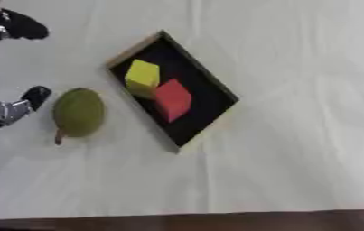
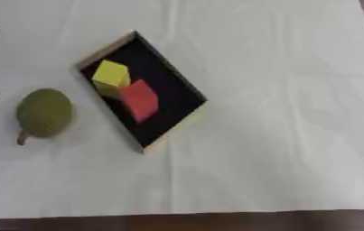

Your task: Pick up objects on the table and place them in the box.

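— Where's your left hand [image 1: 11,108]?

— At the left edge, fingers spread apart and holding nothing, one fingertip just beside the green fruit [image 1: 79,112]. Your right hand isn't in view.

— How will that fruit handle?

— It lies on the table [image 1: 295,158] left of the box [image 1: 218,85]. It looks rounded, likely to roll, so wrap your fingers round its widest part, not the thin stem.

— And the box?

— It already holds a yellow block [image 1: 143,76] touching a red block [image 1: 173,98].
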You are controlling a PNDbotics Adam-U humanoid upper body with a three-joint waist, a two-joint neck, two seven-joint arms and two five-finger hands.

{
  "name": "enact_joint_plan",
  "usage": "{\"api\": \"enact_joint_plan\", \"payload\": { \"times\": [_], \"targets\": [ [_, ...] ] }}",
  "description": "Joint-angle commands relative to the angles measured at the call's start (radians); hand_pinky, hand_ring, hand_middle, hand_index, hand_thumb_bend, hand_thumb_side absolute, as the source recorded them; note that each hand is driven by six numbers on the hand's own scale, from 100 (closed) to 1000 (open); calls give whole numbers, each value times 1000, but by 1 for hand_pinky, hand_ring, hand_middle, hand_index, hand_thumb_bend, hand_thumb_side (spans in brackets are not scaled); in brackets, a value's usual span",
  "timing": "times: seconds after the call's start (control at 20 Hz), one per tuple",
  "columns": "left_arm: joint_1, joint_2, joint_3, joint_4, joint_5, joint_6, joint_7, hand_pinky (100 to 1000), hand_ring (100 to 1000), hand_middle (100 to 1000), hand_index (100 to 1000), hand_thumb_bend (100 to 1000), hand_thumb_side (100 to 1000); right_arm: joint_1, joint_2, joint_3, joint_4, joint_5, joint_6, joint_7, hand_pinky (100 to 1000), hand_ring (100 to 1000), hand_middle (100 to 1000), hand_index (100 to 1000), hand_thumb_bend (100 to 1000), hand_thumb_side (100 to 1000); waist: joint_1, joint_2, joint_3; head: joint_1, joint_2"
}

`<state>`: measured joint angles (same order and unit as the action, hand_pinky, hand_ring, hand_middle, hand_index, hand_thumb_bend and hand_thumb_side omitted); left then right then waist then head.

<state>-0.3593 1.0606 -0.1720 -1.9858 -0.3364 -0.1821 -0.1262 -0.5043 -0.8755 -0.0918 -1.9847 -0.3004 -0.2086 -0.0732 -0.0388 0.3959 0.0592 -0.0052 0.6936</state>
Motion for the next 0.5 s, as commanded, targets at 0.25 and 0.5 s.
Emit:
{"api": "enact_joint_plan", "payload": {
  "times": [0.25,0.5],
  "targets": [
    [-26,52,-16,-14,4,38,-174,823,827,841,910,349,537,-7,-25,-13,-15,7,0,5,970,828,674,764,100,526,3,-17,1,16,3],
    [-63,36,-51,-14,-18,81,-239,828,836,850,916,377,559,-6,-16,-11,-15,10,6,14,972,826,671,760,100,527,6,-17,-2,30,-1]
  ]
}}
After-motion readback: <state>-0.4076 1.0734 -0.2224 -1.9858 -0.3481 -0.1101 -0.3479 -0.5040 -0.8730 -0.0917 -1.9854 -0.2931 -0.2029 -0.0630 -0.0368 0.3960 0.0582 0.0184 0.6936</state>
